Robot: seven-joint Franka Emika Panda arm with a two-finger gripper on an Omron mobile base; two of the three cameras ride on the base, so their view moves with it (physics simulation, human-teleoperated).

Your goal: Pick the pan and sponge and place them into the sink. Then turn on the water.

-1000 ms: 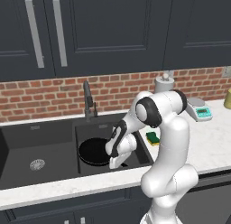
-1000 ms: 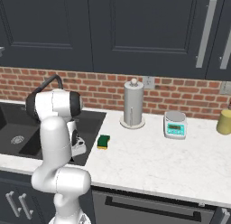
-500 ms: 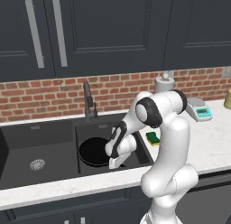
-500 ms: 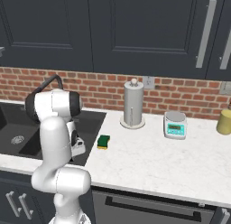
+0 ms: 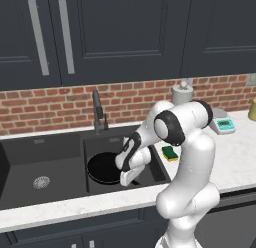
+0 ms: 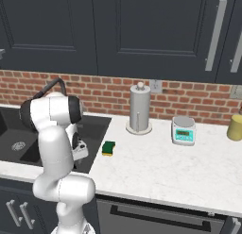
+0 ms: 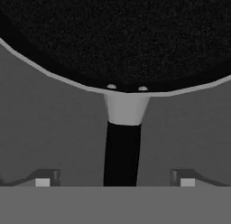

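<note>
Now that the jaws have sprung apart off its handle, the pan (image 5: 104, 168) lies released in the sink's (image 5: 45, 157) smaller basin; the gripper (image 7: 115, 175) hangs wide open, and the sponge (image 5: 170, 153) waits on the counter beside the sink

A steel paper-towel holder (image 6: 140, 114) is standing on the white tabletop (image 6: 160, 169) by the brick wall, with a white-and-teal kitchen scale (image 6: 183, 130) sitting just beside it.

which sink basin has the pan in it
The narrower right-hand basin of the sink, under the faucet, holds the pan. The wider left basin shows just its silver drain.
</note>
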